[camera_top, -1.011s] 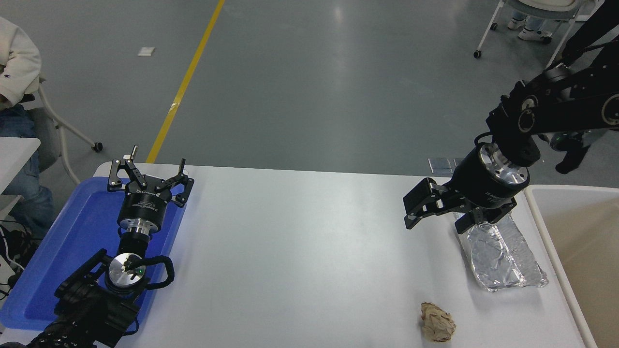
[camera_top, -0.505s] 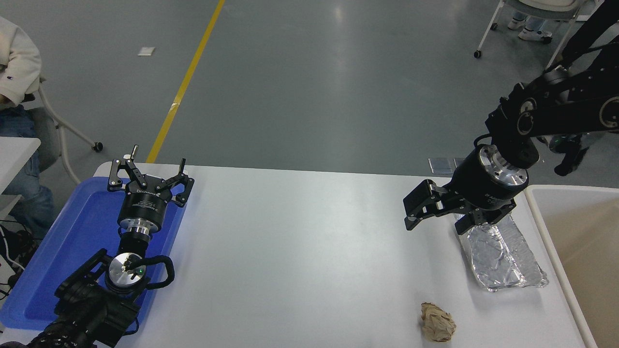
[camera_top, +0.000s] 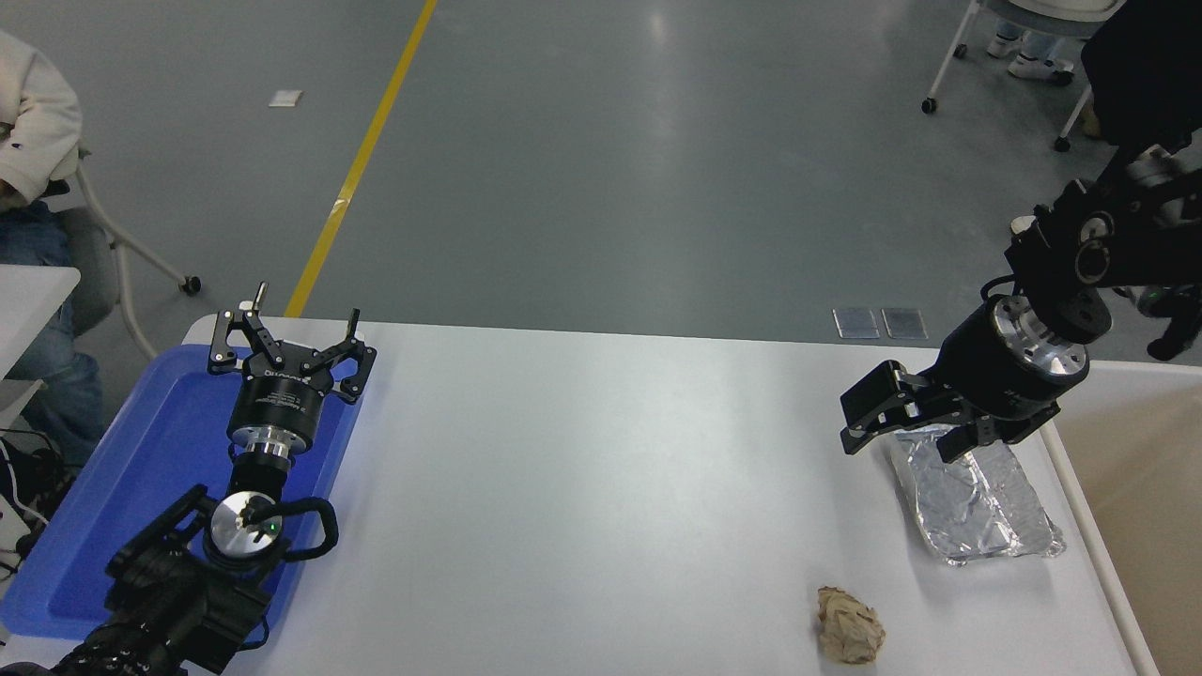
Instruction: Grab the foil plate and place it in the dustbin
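Right gripper (camera_top: 909, 439), jaws spread, has shifted toward the dustbin (camera_top: 1071, 469) and now hovers high above the far end of the foil plate (camera_top: 981, 507), which lies unlifted on the table beside the dustbin, so grasp pending.

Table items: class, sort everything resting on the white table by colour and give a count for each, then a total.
Silver: 1, the foil plate
Brown: 1, the paper ball
Blue: 1, the plastic tray
Total: 3
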